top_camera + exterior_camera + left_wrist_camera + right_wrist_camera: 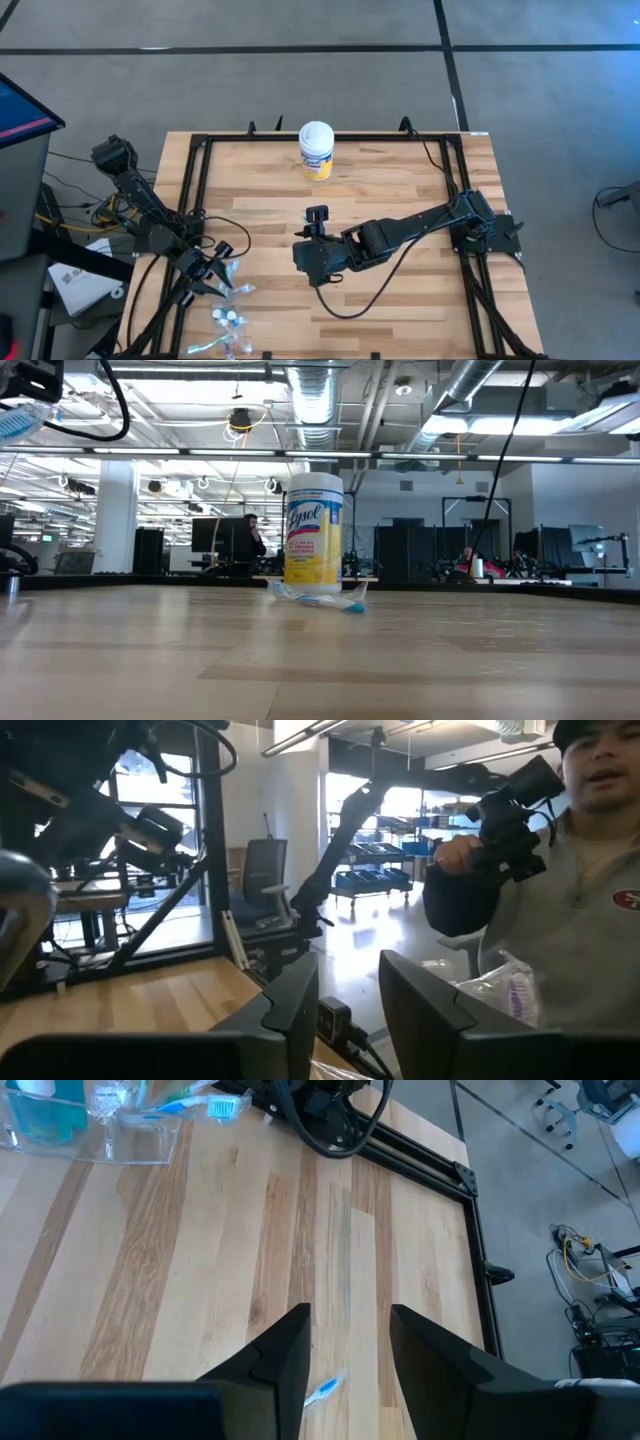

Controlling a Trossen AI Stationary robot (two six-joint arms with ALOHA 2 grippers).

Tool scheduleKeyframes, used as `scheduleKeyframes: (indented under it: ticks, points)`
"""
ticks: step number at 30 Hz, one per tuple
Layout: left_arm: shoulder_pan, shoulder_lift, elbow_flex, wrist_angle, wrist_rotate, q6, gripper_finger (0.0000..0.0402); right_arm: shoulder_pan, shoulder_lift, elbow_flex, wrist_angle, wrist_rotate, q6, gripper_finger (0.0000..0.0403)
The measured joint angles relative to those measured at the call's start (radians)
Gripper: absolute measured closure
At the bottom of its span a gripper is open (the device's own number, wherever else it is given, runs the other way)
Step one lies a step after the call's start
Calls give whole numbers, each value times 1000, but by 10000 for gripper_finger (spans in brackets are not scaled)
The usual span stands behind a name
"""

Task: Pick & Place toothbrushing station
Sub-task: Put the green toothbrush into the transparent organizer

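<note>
A blue toothbrush in clear wrap lies flat on the table in front of the canister. In the right wrist view it shows below the gap of my right gripper, which is open and hangs over the table's middle without touching it. My left gripper is raised at the near left corner, by a heap of wrapped toothbrushes and teal tubes. Clear wrap sticks out beside it, and a blue wrapped toothbrush shows high up in the low view. My left gripper is part open and empty. A pale strip of wrap shows low between the two fingers. The fingers point about level.
A white and yellow wipes canister stands upright at the table's far middle. The heap also shows in the right wrist view. Black frame rails edge the table. A person with a clear bag is beyond the table.
</note>
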Motion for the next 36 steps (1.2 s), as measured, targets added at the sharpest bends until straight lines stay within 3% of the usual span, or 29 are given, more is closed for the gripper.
scheduleKeyframes:
  ticks: [14,29,36]
  points:
    - [0,0,0,-63,0,-60,397,0,0,0,0,0,0,274]
    - [0,26,1,-77,-16,-135,396,0,0,0,-1,0,0,274]
    - [-1,-23,0,-74,-7,-101,390,0,0,0,-1,-1,0,274]
